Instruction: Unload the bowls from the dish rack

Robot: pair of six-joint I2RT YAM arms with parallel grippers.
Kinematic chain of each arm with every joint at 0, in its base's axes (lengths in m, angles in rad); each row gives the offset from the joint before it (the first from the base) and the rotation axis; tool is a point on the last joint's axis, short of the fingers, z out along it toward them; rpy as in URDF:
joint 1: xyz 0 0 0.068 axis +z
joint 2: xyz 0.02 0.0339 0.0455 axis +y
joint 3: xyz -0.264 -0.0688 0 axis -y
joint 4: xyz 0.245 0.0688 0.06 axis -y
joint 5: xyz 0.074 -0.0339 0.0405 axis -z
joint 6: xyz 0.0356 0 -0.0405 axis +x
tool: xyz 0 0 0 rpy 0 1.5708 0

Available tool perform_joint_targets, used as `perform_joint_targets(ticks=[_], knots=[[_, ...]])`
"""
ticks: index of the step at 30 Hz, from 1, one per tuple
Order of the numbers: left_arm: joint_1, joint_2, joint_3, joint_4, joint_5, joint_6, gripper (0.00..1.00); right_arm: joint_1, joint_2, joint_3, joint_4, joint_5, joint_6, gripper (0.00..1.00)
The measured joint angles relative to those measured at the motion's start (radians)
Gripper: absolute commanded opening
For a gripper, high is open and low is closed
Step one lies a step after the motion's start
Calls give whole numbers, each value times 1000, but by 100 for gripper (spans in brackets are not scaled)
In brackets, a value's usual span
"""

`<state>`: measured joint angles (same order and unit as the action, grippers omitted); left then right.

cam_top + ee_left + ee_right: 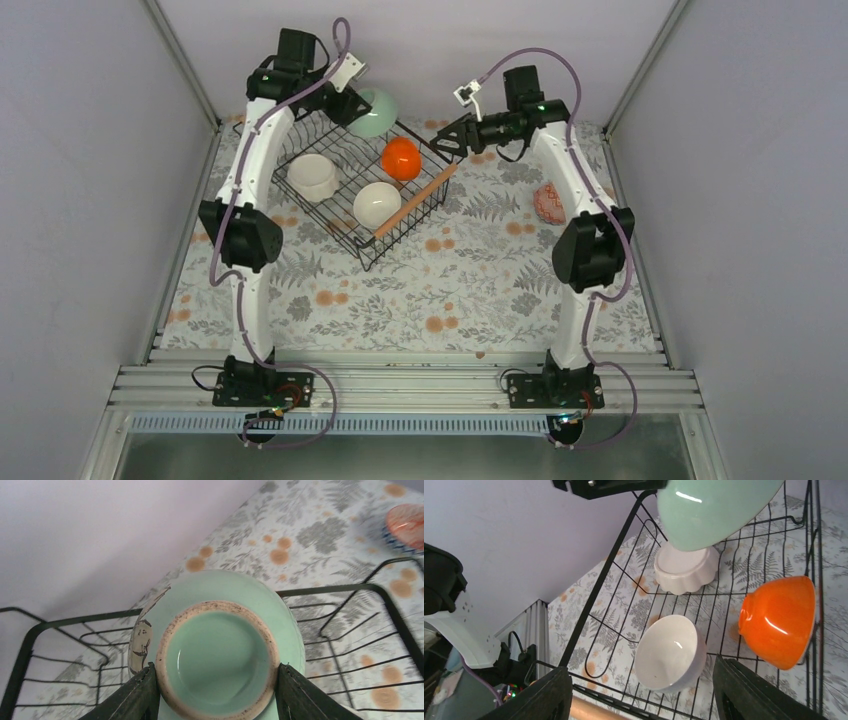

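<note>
The left gripper (352, 100) is reaching over the far corner of the dish rack (340, 238) and its fingers (142, 692) are clamped on either side of the foot ring of the pale green bowl (376, 110). It is holding the bowl tipped on its side, its underside turned to the wrist camera, up above the rack's wires. Three bowls are sitting inside the rack: the scallop-edged white bowl (312, 176) towards the left side, the plain white bowl (377, 203) near the wooden handle (415, 200), and the orange bowl (401, 158) leaning on its side at the right. The right gripper (446, 140) is hovering just beside the rack's right corner with its fingers (744, 692) spread wide and nothing between them, looking down on the orange and plain white bowls. A reddish patterned bowl (548, 203) is lying on the flowered tablecloth (470, 290) well apart from the rack, close to the right arm.
</note>
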<state>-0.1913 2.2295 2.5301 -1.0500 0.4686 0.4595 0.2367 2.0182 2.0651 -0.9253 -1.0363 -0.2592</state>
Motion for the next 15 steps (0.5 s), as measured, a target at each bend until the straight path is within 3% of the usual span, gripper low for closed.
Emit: perform_joint_targets(ticks=[7,15], knots=[[-51,-73,-94,34,87,-63,22,12,79,17,69,-66,56,69],[-121,-72,-91,31,134,-90,21,10,105,15,124,-105,99,72]])
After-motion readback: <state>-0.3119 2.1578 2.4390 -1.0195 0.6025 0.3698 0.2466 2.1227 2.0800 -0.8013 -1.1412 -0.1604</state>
